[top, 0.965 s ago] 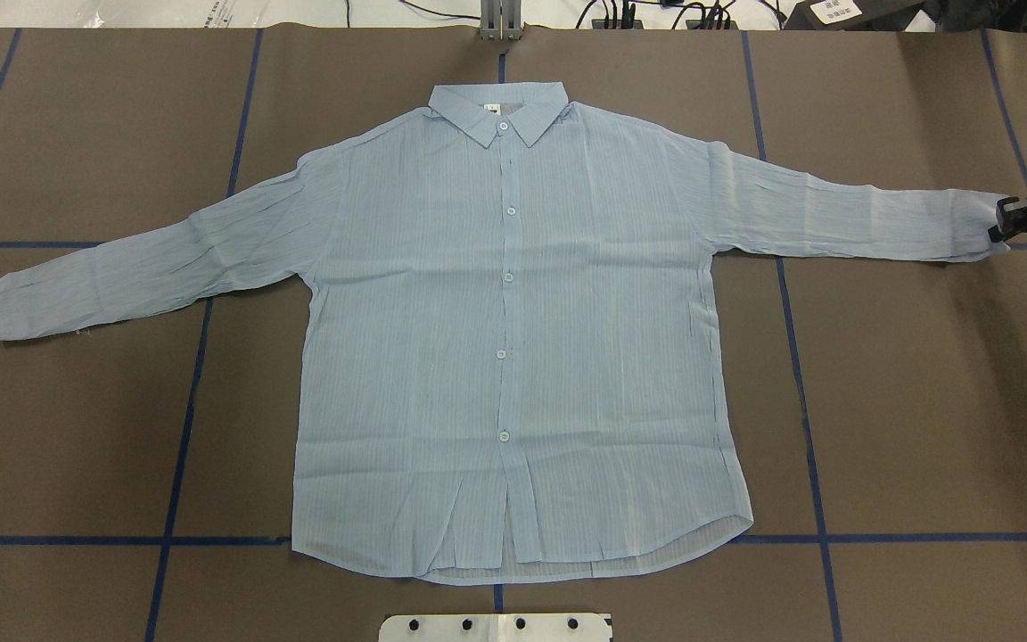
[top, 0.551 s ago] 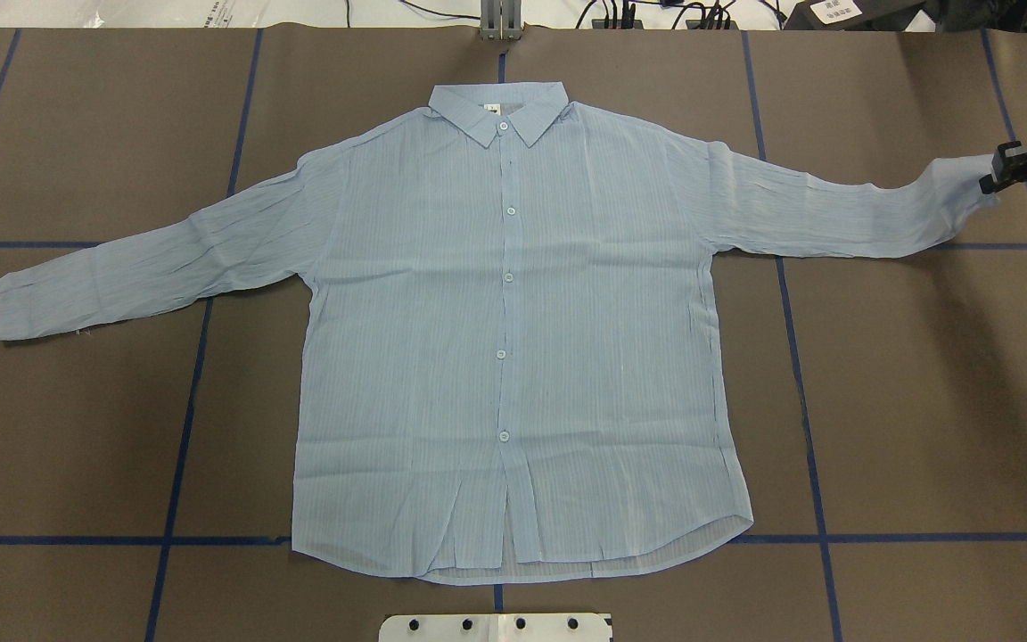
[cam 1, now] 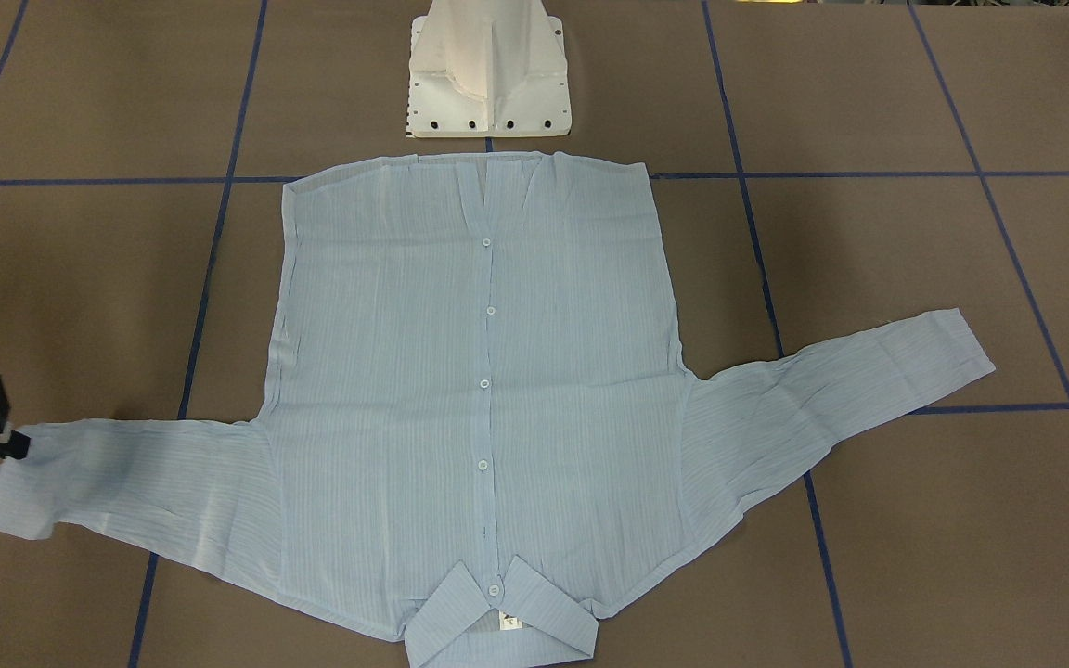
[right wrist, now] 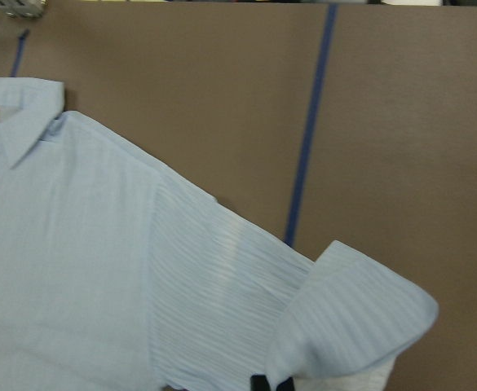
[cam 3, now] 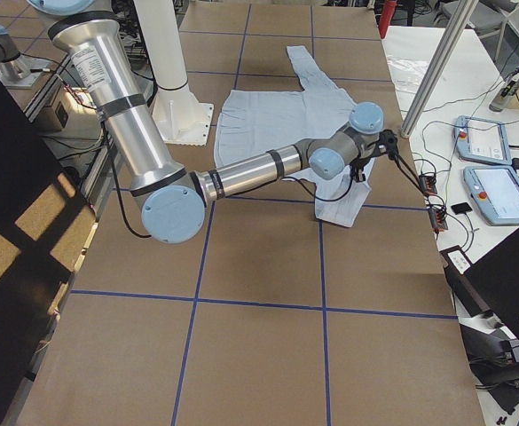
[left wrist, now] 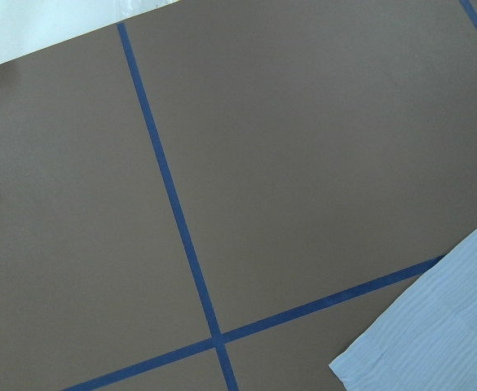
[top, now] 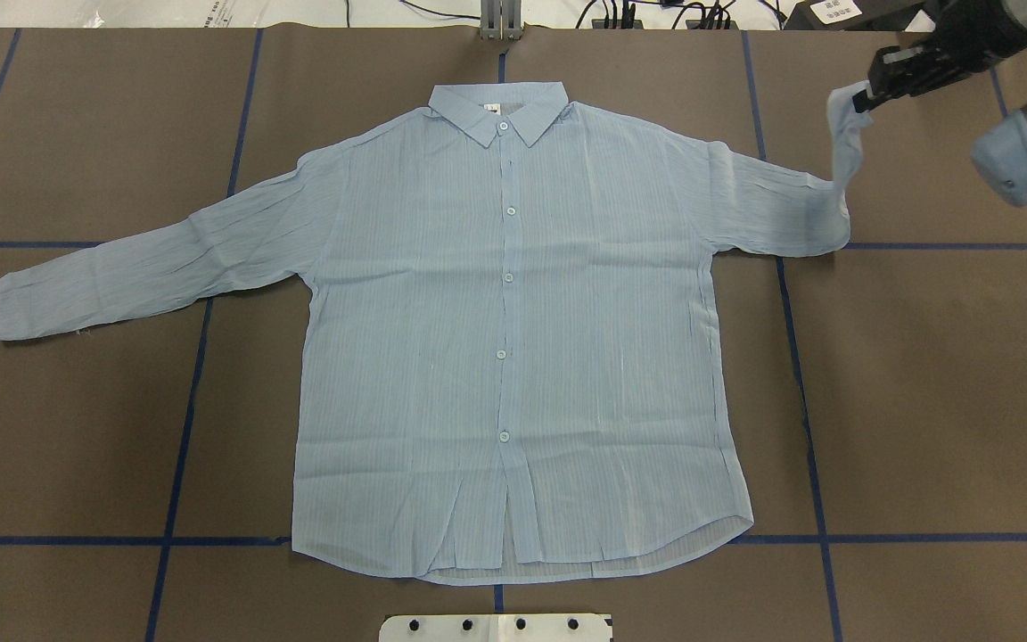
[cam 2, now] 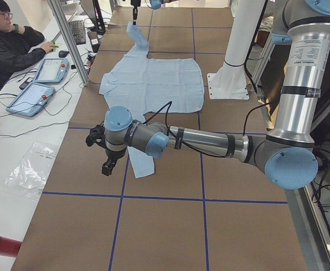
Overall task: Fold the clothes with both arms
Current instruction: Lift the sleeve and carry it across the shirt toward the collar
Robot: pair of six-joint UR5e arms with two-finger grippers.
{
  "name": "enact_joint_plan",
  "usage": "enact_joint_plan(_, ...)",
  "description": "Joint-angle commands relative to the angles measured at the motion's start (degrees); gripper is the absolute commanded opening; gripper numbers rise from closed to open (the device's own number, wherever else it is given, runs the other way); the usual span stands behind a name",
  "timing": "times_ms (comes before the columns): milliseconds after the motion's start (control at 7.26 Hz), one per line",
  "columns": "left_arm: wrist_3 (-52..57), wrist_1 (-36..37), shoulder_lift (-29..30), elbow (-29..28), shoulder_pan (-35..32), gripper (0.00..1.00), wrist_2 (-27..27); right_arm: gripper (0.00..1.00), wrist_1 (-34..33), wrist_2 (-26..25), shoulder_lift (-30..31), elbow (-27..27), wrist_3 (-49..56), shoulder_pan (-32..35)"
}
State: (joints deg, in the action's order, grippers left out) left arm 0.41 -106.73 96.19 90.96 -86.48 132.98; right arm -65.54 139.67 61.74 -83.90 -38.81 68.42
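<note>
Brown paper crossed with blue tape covers the table [cam 1: 869, 93]; from the front, the light blue, finely striped long-sleeved shirt [cam 1: 479, 371] lies flat, buttons up, black two-finger right gripper [cam 1: 13, 443] at one cuff. Overhead, the change: that cuff, down by the table's edge a second ago, is now hoisted and swung inward in the clamped fingers, so the sleeve fold looks under way. Left-end view: left gripper [cam 2: 105, 167] hovers near the other cuff, fingers impossible to tell.
</note>
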Motion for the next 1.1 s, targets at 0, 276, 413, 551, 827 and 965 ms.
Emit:
enact_joint_plan(0,0.0,-0.3,-0.3,-0.6,0.0,0.99,0.0,0.00,-0.1,-3.4,-11.2,1.5,-13.4,-7.2)
enact_joint_plan(276,0.0,-2.8,-0.5,-3.1,0.0,0.99,0.0,0.00,0.1,-14.1,-20.7,7.4,-19.5,-15.0)
enact_joint_plan(413,-0.1,-4.7,-0.4,-4.9,0.0,0.99,0.0,0.00,0.1,-16.4,-26.2,12.4,-19.8,-16.9)
enact_joint_plan(551,-0.1,-5.7,-0.4,-6.0,0.0,0.99,0.0,0.00,0.3,-18.8,-28.1,15.1,-20.1,-18.7)
enact_joint_plan(827,-0.1,-5.7,-0.4,-6.5,0.0,0.99,0.0,0.00,0.7,-22.0,-33.9,22.1,-20.0,-22.3)
enact_joint_plan(965,-0.1,-5.7,-0.4,-6.8,0.0,0.99,0.0,0.00,0.8,-23.8,-35.8,24.2,-19.7,-23.9)
